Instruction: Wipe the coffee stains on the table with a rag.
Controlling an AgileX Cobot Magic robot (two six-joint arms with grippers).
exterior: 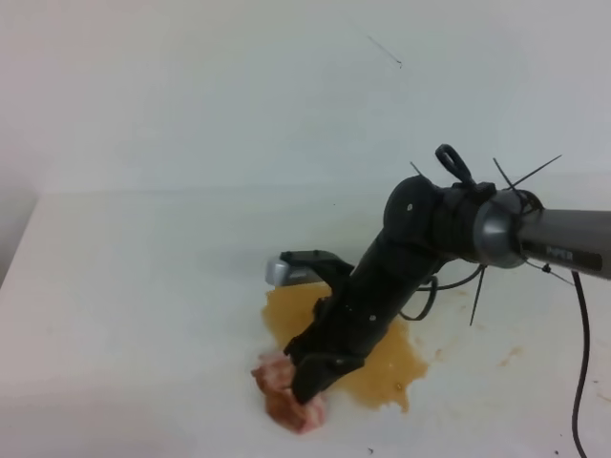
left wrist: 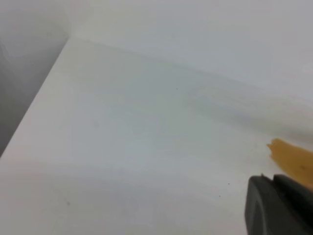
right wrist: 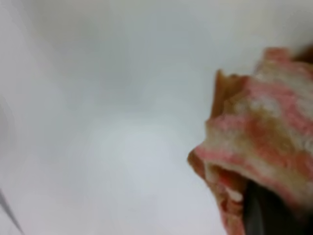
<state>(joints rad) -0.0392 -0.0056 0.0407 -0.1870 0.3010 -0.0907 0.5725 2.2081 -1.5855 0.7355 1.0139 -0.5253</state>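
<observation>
The coffee stains [exterior: 382, 367] form a tan-brown blotch on the white table [exterior: 143, 305], near its front middle. My right gripper [exterior: 307, 384] reaches in from the right, points down at the blotch's left front edge, and is shut on the rag [exterior: 280, 389], a pink-and-white striped wad with brown patches pressed on the table. In the right wrist view the rag [right wrist: 264, 137] fills the right side, with a dark fingertip [right wrist: 261, 215] below it. The left wrist view shows an edge of the stain [left wrist: 293, 159] at the right. My left gripper is out of view.
Small brown splashes [exterior: 506, 358] lie right of the blotch. The right arm's cables [exterior: 578, 382] hang at the far right. The table's left edge [exterior: 19, 248] meets a grey wall. A dark, blurred part [left wrist: 276, 208] sits in the left wrist view's lower right corner.
</observation>
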